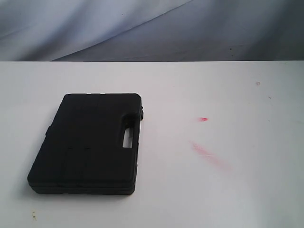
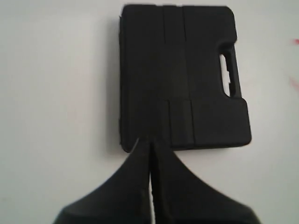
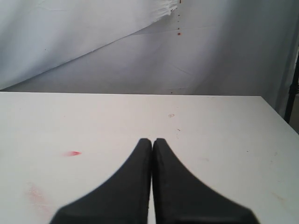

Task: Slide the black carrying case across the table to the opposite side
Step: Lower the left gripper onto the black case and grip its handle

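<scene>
The left tool (image 2: 150, 142) is pressing its two dark fingers together with no gap between them and is gripping nothing. In the left wrist view its tips are overlapping one short edge of the case (image 2: 182, 74), but whether they are touching it cannot be told. The right tool (image 3: 152, 140) is likewise clenched shut and empty, hanging over bare tabletop (image 3: 224, 140) well apart from the case. Neither tool is showing in the exterior view. The case (image 1: 88, 142) is lying flat, lid up, on the left half of the tabletop (image 1: 223, 194), toward the near side. A narrow strip of bare white is running along its near edge and another along its left. Its long axis is running near to far, leaning slightly rightward at the far end. The slot handle (image 1: 128, 137) is sitting along its right long edge, about midway. To the right, wide open tabletop is stretching away, marked only by a pale red smear (image 1: 209, 154) and, farther back, a small red spot (image 1: 203, 118). Beyond the case more clear surface is reaching to the far edge, where a grey backdrop (image 1: 142, 28) is hanging.
</scene>
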